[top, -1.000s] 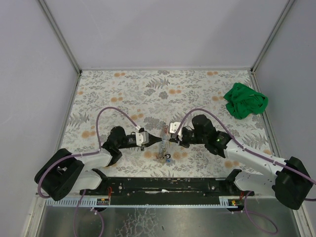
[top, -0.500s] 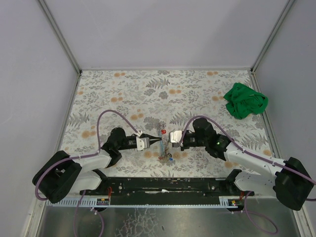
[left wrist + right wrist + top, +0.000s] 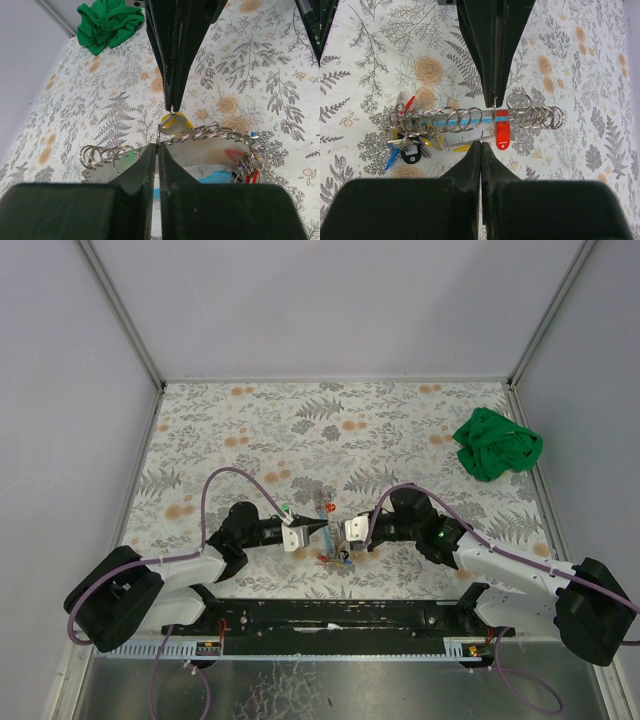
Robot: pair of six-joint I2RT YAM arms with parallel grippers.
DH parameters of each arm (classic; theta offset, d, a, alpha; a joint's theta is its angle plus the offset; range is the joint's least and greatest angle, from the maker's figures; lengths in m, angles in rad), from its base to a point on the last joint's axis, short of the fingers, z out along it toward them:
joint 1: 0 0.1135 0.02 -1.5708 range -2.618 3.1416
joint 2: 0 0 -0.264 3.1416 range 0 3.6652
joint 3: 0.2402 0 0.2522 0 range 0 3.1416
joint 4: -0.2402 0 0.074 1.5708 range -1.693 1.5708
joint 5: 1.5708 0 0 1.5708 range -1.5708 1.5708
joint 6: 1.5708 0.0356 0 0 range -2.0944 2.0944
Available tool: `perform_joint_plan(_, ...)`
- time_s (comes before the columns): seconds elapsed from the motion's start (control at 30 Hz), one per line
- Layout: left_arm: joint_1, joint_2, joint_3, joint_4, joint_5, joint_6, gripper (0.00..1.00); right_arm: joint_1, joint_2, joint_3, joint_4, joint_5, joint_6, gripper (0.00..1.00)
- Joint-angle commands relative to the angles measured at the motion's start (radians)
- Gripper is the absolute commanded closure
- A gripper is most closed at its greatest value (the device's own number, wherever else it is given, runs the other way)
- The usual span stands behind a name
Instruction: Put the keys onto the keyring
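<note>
My left gripper (image 3: pixel 157 146) is shut on a thin keyring (image 3: pixel 159 134), seen edge-on just past its tips. Facing it tip to tip, my right gripper (image 3: pixel 481 143) is shut on the blade of a yellow-capped key (image 3: pixel 177 122), which touches the ring. In the top view the two grippers (image 3: pixel 322 528) (image 3: pixel 338 530) meet over a small rack (image 3: pixel 480 116) strung with several loose keyrings. A red-capped piece (image 3: pixel 502 135) hangs beside the held ring. The right wrist view shows the key's yellow cap (image 3: pixel 462 148) under the rack.
A bunch of keys with blue, black, yellow and red caps (image 3: pixel 407 145) hangs at one end of the rack. A crumpled green cloth (image 3: pixel 497 445) lies at the far right of the floral tabletop. Grey walls stand round the table.
Both wrists have turned in place, still facing each other. A red piece now shows between them. Both grippers stay shut.
</note>
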Motion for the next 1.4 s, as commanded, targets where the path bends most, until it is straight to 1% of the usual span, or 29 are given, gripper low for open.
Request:
perform_joint_plan(0.0,-0.013,-0.024,0.004,0.030,-0.021,0.047,1.00,0.022,-0.014,0.010,0.054,0.017,-0.056,1.00)
perform_joint_plan(0.4,-0.026,-0.025,0.016,-0.002,-0.025,0.056,1.00,0.052,0.014,0.033,0.041,0.093,-0.077,1.00)
perform_joint_plan(0.87,-0.031,-0.021,0.023,-0.016,-0.025,0.058,1.00,0.065,0.012,0.028,0.080,0.084,-0.068,1.00)
perform_joint_plan(1.1,-0.031,-0.018,0.027,-0.020,-0.026,0.058,1.00,0.072,0.013,0.037,0.069,0.073,-0.068,1.00)
perform_joint_plan(1.37,-0.031,-0.018,0.028,-0.022,-0.026,0.056,1.00,0.075,0.011,0.035,0.067,0.109,-0.064,1.00)
